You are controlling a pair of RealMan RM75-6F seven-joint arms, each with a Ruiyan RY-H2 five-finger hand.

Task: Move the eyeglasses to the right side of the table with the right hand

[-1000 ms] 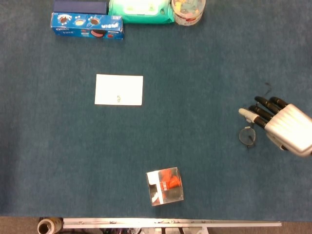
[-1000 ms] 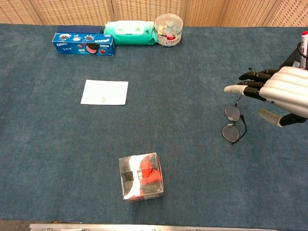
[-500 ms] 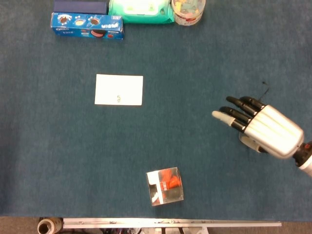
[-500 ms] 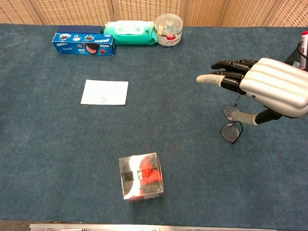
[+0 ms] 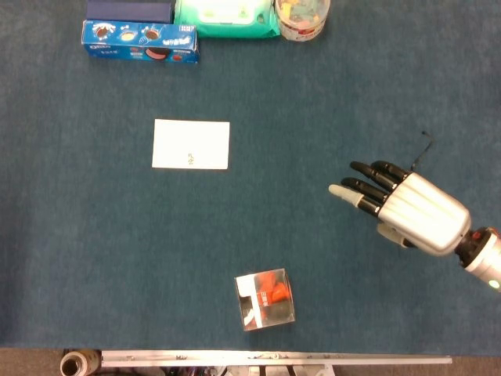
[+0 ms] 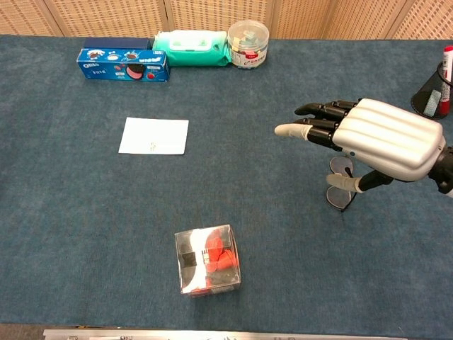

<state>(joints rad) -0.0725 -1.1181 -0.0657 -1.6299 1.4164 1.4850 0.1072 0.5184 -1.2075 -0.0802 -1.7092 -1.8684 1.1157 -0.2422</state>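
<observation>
The thin-framed eyeglasses lie on the blue table cover at the right. In the chest view they show only in part, under my right hand. In the head view only a thin temple arm pokes out behind my right hand. The hand hovers over the glasses with its fingers stretched out toward the left and its thumb hanging down by the lenses. Nothing is held in it. My left hand is in neither view.
A white card lies left of centre. A clear box with red contents sits near the front edge. At the back stand a blue cookie box, a green wipes pack and a jar. A black mesh pen cup stands far right.
My right hand has moved left from beside the glasses to above them, so the head view has lost sight of the lenses. The glasses lie where they were.
</observation>
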